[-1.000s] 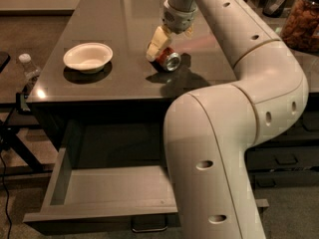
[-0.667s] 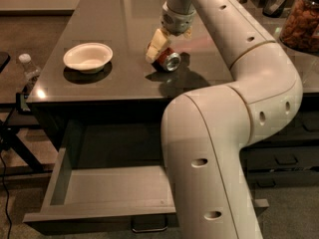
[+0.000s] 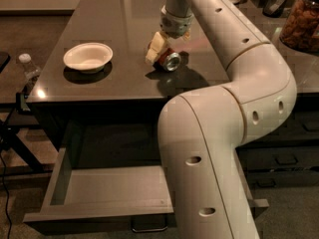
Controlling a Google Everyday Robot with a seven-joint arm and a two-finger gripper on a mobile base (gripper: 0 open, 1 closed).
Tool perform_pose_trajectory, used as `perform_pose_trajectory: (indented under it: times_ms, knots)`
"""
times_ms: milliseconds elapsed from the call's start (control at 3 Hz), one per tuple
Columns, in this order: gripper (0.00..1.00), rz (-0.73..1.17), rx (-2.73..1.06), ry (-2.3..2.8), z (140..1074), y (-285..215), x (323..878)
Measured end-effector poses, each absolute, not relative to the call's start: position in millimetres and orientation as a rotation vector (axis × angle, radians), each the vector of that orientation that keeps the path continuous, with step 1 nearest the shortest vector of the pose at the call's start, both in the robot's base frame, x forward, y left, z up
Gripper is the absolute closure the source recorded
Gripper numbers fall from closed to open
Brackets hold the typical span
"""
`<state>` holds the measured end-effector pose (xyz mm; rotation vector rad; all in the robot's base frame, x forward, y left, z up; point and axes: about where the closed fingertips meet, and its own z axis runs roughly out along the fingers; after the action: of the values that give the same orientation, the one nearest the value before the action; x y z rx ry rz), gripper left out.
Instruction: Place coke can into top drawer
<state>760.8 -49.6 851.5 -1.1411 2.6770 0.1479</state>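
Note:
The coke can [image 3: 170, 61] lies on its side on the dark tabletop [image 3: 114, 24], its silver end turned toward the camera. My gripper [image 3: 160, 51] reaches down from the white arm [image 3: 224, 39] and sits right at the can, touching or enclosing its red body. The top drawer [image 3: 114, 188] is pulled open below the table's front edge. Its pale grey inside is bare and its metal handle [image 3: 149, 226] is at the bottom. The arm's big lower link [image 3: 204, 173] covers the drawer's right part.
A white bowl [image 3: 88, 56] stands on the tabletop left of the can. A small plastic bottle [image 3: 27, 67] is beside the table's left edge. A jar of snacks [image 3: 301, 19] stands at the far right. Dark drawers with black handles [image 3: 286, 159] are at the right.
The can and gripper stay in the same place. The arm's elbow and lower link have shifted slightly.

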Motion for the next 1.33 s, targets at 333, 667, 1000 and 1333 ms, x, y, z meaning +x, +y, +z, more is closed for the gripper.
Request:
perform_pose_trajectory:
  times_ms: [333,667,1000,1333]
  knots:
    - [0.19,0.148,-1.141,2.677,851.5,-49.6,760.8]
    - [0.42,0.148,-1.141,2.677,851.5,-49.6,760.8]
    - [0.65,0.148,-1.141,2.677,851.5,-49.6,760.8]
    - [0.88,0.148,-1.141,2.677,851.5,-49.6,760.8]
